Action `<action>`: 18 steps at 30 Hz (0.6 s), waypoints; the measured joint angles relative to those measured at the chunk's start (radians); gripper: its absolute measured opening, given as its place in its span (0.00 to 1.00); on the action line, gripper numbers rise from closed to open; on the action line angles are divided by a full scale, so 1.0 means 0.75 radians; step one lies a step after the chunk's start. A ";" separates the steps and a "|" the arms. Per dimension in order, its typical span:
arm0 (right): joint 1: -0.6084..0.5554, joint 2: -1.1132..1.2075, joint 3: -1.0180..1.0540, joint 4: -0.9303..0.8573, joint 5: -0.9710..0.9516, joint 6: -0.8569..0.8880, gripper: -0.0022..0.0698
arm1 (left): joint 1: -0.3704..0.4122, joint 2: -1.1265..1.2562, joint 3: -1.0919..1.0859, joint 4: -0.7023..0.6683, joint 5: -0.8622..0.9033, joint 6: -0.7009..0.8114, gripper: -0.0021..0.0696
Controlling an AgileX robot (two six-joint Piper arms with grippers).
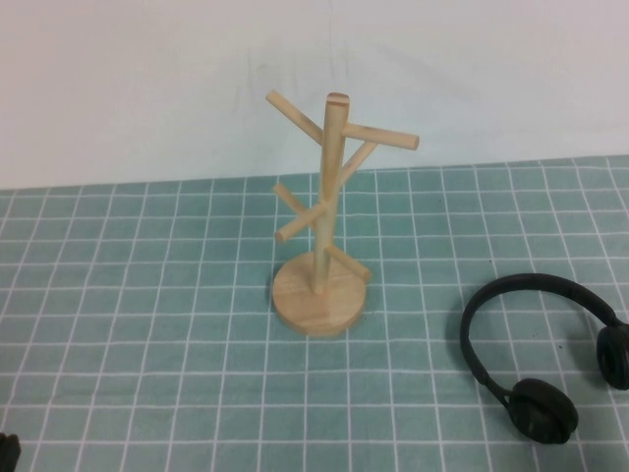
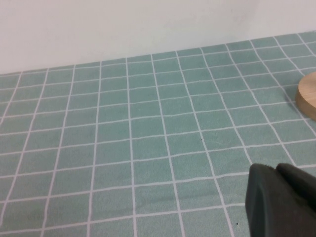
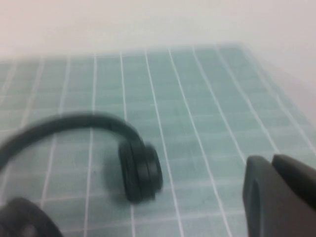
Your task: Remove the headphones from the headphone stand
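Black headphones (image 1: 536,354) on cloth, apart from right gripper (image 3: 281,197), left gripper (image 2: 281,202) low

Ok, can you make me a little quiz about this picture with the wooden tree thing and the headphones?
1. True or false: the headphones hang on a peg of the headphone stand.
2. Where do the headphones lie? A) on the stand's base B) on the checked cloth to the robot's right of the stand C) behind the stand
3. Fill in: the stand's base is shaped like a ____.

Hint: the left gripper sits low at the near left corner; the right gripper is beside the headphones, holding nothing.

Key: 1 false; 2 B; 3 round disc.
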 joint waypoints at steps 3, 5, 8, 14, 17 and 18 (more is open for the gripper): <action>0.000 -0.002 0.002 -0.018 0.015 0.031 0.02 | 0.000 0.000 0.000 0.000 0.000 0.000 0.02; 0.000 -0.002 0.002 -0.021 0.017 0.053 0.02 | 0.000 0.000 0.000 0.000 0.000 0.000 0.02; 0.000 -0.006 0.002 -0.021 0.017 0.069 0.02 | 0.000 0.000 0.000 0.000 0.000 0.000 0.02; 0.000 -0.006 0.002 -0.023 0.017 0.074 0.02 | 0.000 0.000 0.000 0.000 0.000 0.000 0.02; 0.000 -0.006 0.002 -0.023 0.017 0.074 0.02 | 0.000 0.000 0.000 0.000 0.000 0.000 0.02; 0.000 -0.006 0.002 -0.023 0.017 0.074 0.02 | 0.000 0.000 0.000 0.000 0.000 0.000 0.02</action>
